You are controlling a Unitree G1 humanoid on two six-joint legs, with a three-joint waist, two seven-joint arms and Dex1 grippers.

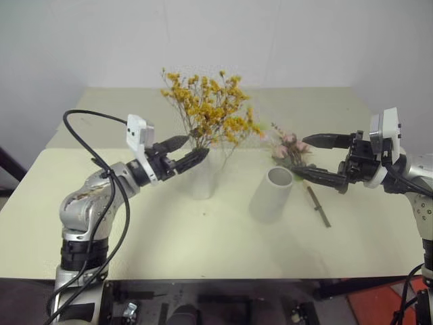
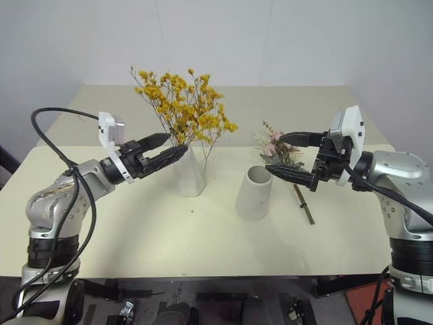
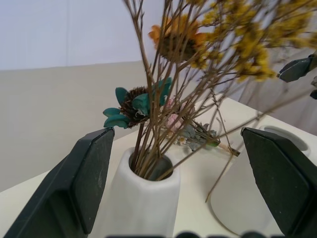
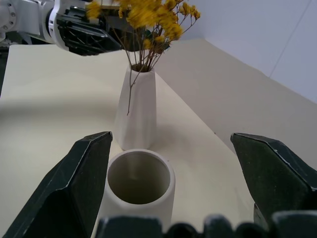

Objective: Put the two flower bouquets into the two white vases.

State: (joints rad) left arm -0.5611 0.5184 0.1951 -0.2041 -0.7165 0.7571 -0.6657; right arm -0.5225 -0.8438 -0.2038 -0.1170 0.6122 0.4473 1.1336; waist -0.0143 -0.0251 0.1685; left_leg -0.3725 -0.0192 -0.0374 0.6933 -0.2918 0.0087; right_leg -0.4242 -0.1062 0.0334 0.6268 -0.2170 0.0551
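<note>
Now my left gripper (image 2: 164, 150) stands released just beside the yellow flowers (image 2: 181, 107), whose stems sit in the slim vase (image 2: 189, 172). My right gripper (image 2: 284, 155) is spread wide with nothing in it; the wide vase (image 2: 254, 193) stands empty below it, the pink roses (image 2: 275, 146) lie on the counter (image 2: 203, 237) just behind. Reaching for the roses, a finger could clip that vase and tip it.

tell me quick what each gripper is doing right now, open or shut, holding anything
Left gripper: open, holding nothing, fingers either side of the slim vase with the yellow spray in it.
Right gripper: open, empty, at the wide vase.
</note>
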